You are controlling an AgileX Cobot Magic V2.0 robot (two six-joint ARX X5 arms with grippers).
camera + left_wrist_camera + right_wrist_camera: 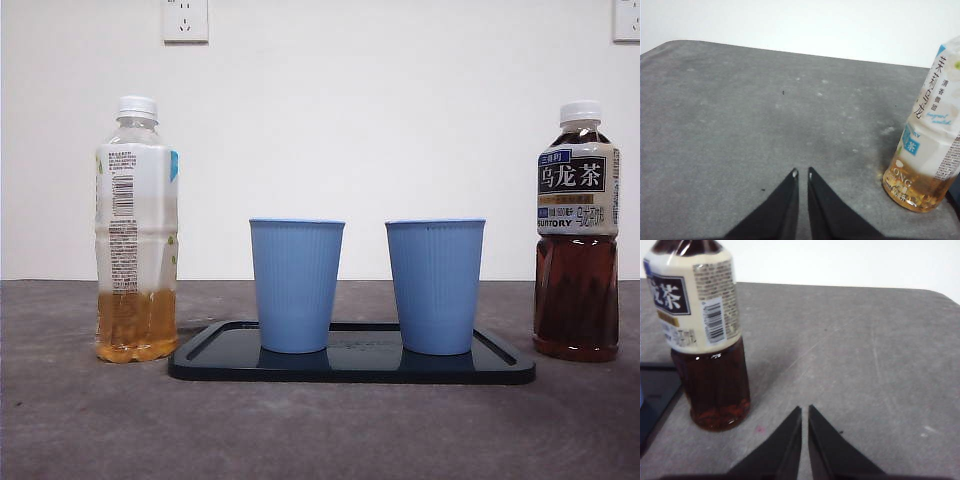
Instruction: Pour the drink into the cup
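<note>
The worktop (90, 420) is gray and a bit speckled, and behind it stands a plain white wall (400, 120) with a socket (185, 20) high up.

In the middle lies a flat black tray (500, 362). Two blue cups stand upright on the tray, side by side with a gap between them: the left cup (296, 285) and the right cup (435, 286).

Off the tray's left end stands the pale tea bottle (137, 230), just beside the tray's edge. It has a white cap and only a little yellow drink at the bottom. Off the tray's right end stands the dark tea bottle (577, 232), also capped, with dark drink most of the way up.

The left hand (802, 173) hangs over bare worktop, apart from the pale tea bottle, on the side away from the tray. Its jaws are pressed almost together and hold nothing. The right hand (805, 409) is the same, narrow and holding nothing, near the dark tea bottle. In front of the tray there is open gray worktop.
</note>
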